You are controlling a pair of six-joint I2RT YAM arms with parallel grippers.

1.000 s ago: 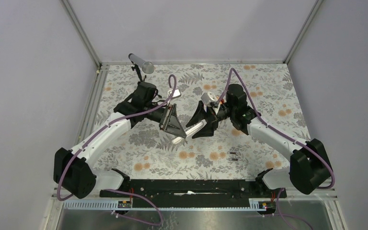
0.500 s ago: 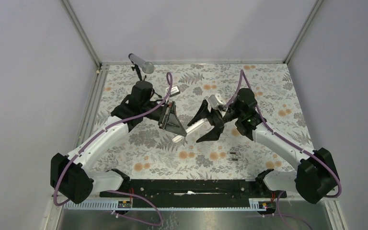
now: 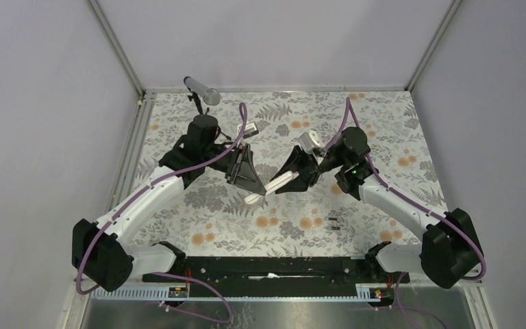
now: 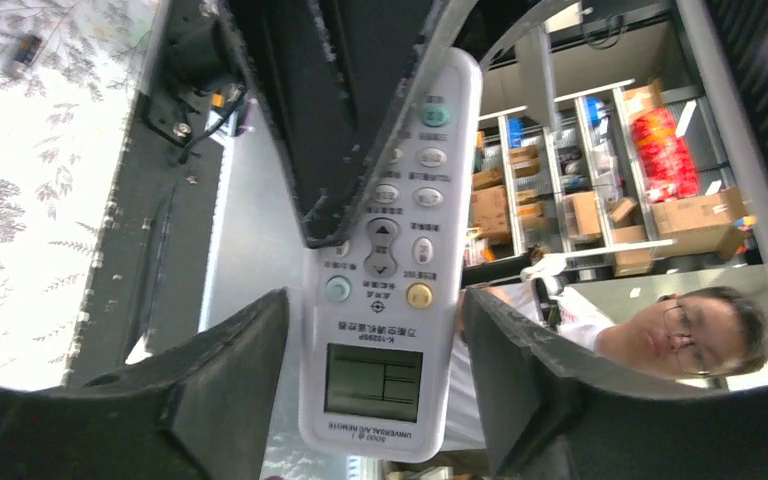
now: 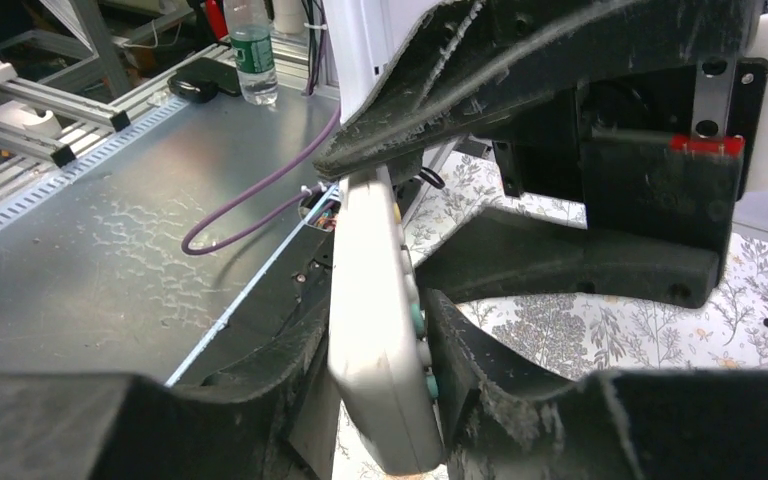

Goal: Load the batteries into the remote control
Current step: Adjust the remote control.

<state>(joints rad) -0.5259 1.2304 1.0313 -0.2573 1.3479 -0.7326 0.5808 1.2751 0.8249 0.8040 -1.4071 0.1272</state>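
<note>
The slim white remote control (image 3: 266, 188) hangs in the air over the middle of the table. My left gripper (image 3: 255, 186) has opened around its screen end; the screen and buttons face the left wrist camera (image 4: 385, 330). My right gripper (image 3: 286, 181) is shut on its other end, pressing the button face and the back (image 5: 385, 360). Two thin dark batteries (image 3: 333, 223) lie side by side on the floral cloth in front of the right arm. They also show in the left wrist view (image 4: 0, 38).
A grey cylinder on a small stand (image 3: 202, 90) sits at the back left corner. A small white camera sits on the left gripper. The floral cloth (image 3: 383, 130) covers the table, with grey walls on three sides.
My right gripper was wide open beside the remote and has closed onto it. The left gripper has let go of the remote and barely moved.
</note>
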